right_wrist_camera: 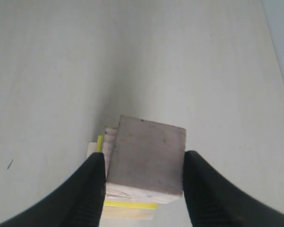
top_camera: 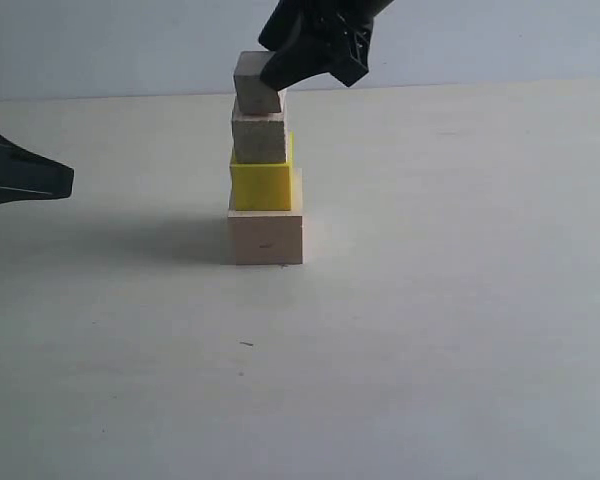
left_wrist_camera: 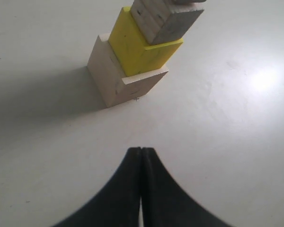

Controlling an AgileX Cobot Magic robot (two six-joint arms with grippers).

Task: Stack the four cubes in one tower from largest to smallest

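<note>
Fingers (right_wrist_camera: 92,189) of R gripper (right_wrist_camera: 144,163): clamped either side of smallest cube (top_camera: 252,80), held tilted atop the other three; L gripper (left_wrist_camera: 141,153): fingers pressed together, empty, raised and well apart to the left. Progress (est.): 3 tiers done, i.e. largest cube (top_camera: 266,238) on table (top_camera: 460,300), yellow cube (top_camera: 260,185) on it, small wood cube (top_camera: 258,138) on that; 4th tier not yet level or let go, so left = square up, seat, release. Unclear: whether top cube rests on tier below or hangs just clear; R arm cut off at frame top in exterior view; L wrist view crops nearly all of top cube.
</note>
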